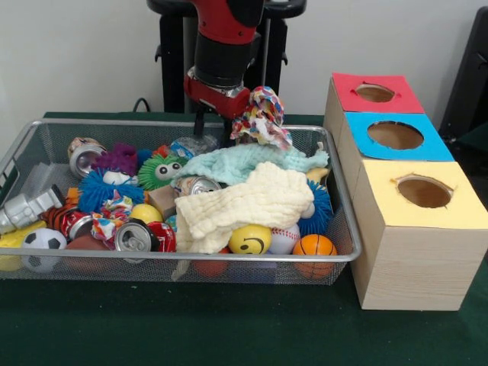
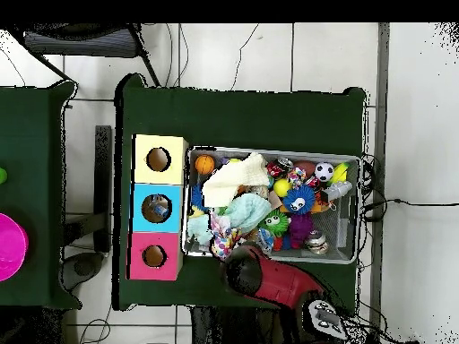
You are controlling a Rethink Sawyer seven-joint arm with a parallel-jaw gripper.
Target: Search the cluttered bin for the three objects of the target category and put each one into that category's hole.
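Observation:
The wire mesh bin (image 1: 191,122) is full of toys, cans and cloths. My gripper (image 1: 213,128) hangs over the bin's far edge, just above a see-through bottle with a blue label (image 1: 192,145). A multicoloured cloth (image 1: 261,114) is raised above the rim, against the gripper's side; whether it is gripped does not show. A silver toy (image 1: 27,207) lies at the bin's left end and shows in the overhead view (image 2: 336,190). The blue-surround hole (image 1: 395,135) is the middle one of the wooden box; from overhead something glinting lies inside it (image 2: 157,208).
A pale green cloth (image 1: 252,162) and a cream cloth (image 1: 244,202) cover the bin's middle. Drink cans (image 1: 136,236), spiky balls (image 1: 107,187) and small sport balls (image 1: 314,245) lie around them. The red hole (image 1: 374,92) and the yellow hole (image 1: 424,192) flank the blue one.

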